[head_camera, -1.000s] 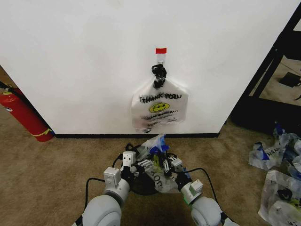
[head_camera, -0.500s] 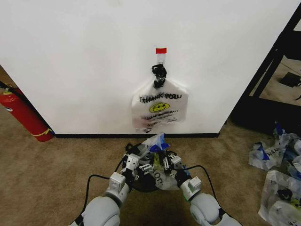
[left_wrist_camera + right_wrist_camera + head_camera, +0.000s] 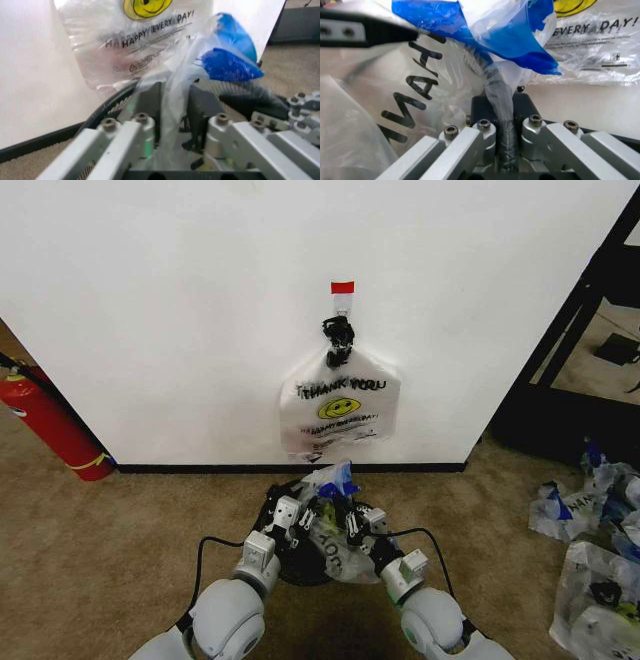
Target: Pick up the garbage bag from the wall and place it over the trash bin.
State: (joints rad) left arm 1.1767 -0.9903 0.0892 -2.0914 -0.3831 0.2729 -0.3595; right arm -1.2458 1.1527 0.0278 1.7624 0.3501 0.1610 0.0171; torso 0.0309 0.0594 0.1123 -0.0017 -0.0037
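Nearest to the robot, the two arms reach forward and down over the carpet (image 3: 120, 550). The left gripper (image 3: 291, 515) and the right gripper (image 3: 362, 525) are close together above the trash bin (image 3: 290, 565), which stands on the floor just before the wall (image 3: 180, 310). The garbage bag (image 3: 335, 540) is between them, partly lying over the bin, with its blue handle patch (image 3: 340, 480) standing up on the far side.

In the left wrist view, the left gripper (image 3: 174, 108) has its jaws narrow, and a strip of the garbage bag's (image 3: 175, 97) thin plastic passes between them. In the right wrist view, the right gripper (image 3: 501, 112) is also closed tight on a twisted strip of the same bag (image 3: 420, 86), below the blue part.

Farther, a thicker bundle of bags (image 3: 338, 410) with a smiley face hangs on the wall from a clear hook (image 3: 342, 304), under a red tape strip (image 3: 342, 287). A red fire extinguisher (image 3: 50, 425) leans at the left side. At the right, a heap of plastic bags (image 3: 595, 520) lies on the carpet.
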